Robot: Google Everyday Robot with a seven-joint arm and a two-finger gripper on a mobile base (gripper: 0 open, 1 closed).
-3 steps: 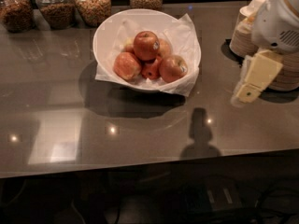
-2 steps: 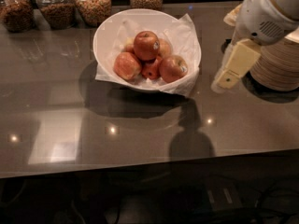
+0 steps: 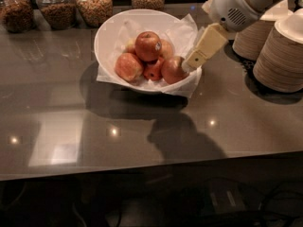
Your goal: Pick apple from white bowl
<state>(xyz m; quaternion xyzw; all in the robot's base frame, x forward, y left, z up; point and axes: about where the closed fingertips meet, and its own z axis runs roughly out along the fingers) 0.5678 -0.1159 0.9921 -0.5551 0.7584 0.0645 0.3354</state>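
A white bowl [image 3: 108, 38] of apples [image 3: 147, 46] sits on a dark counter [image 3: 71, 126]. The gripper [image 3: 190, 63] hangs over its right rim, just beside the apples; whether it is parted or closed cannot be told.

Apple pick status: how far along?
Done: the approach. The gripper is over the white bowl's right rim, beside the rightmost apple. In hand: lining up the grasp, none visible yet. Left: grip and lift. All apples lie in the bowl on the paper.

Dim; jaws by bowl [image 3: 105, 36] rim, shadow [image 3: 185, 143] below
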